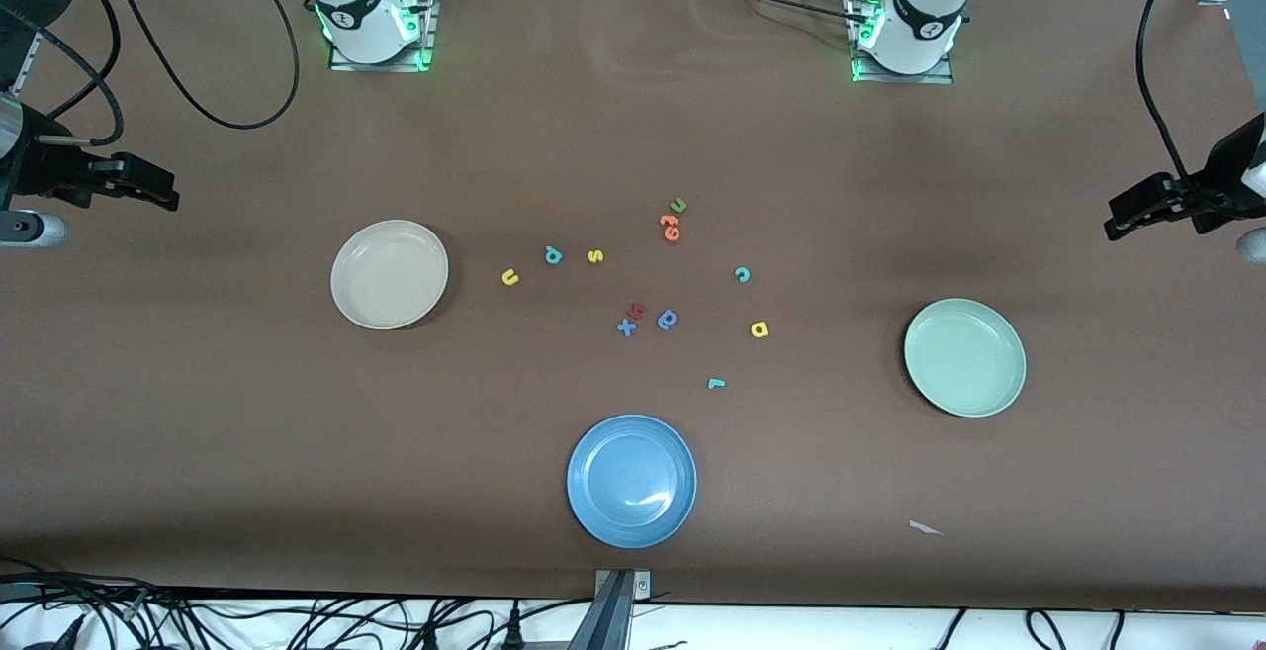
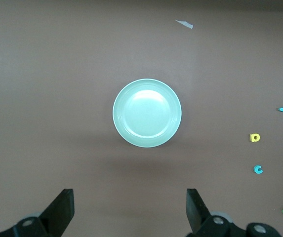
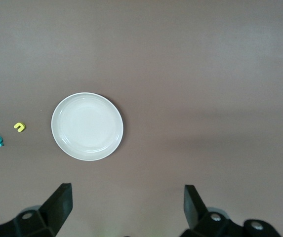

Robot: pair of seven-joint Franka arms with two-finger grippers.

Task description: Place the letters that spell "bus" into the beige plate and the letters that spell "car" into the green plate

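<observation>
The beige plate [image 1: 389, 274] lies toward the right arm's end of the brown bench [image 1: 198, 413], the green plate [image 1: 964, 357] toward the left arm's end, and both hold nothing. Between them the foam letters are scattered flat and mostly apart from one another. Beside the beige plate run the yellow u [image 1: 510, 277], the teal b [image 1: 553, 255] and the yellow s [image 1: 594, 256]. Closer to the green plate lie the teal c [image 1: 743, 275], the yellow a [image 1: 759, 329] and the thin teal r [image 1: 717, 384], the r nearest the front camera of the three. Among them sit letters of other colours: a green u [image 1: 678, 205] touching an orange letter [image 1: 671, 227] whose shape is hard to read, a blue a [image 1: 668, 319], and a red letter [image 1: 637, 310] overlapping a blue x [image 1: 626, 327]. A blue plate [image 1: 631, 480] lies nearest the front camera, and a small white scrap [image 1: 926, 528] lies on the bench near the green plate. The left gripper [image 2: 129, 210] hangs over the bench near the green plate with its fingers wide apart and nothing between them; the right gripper [image 3: 126, 207] does likewise near the beige plate. Both arms are mostly cut off at the edges of the front view.
</observation>
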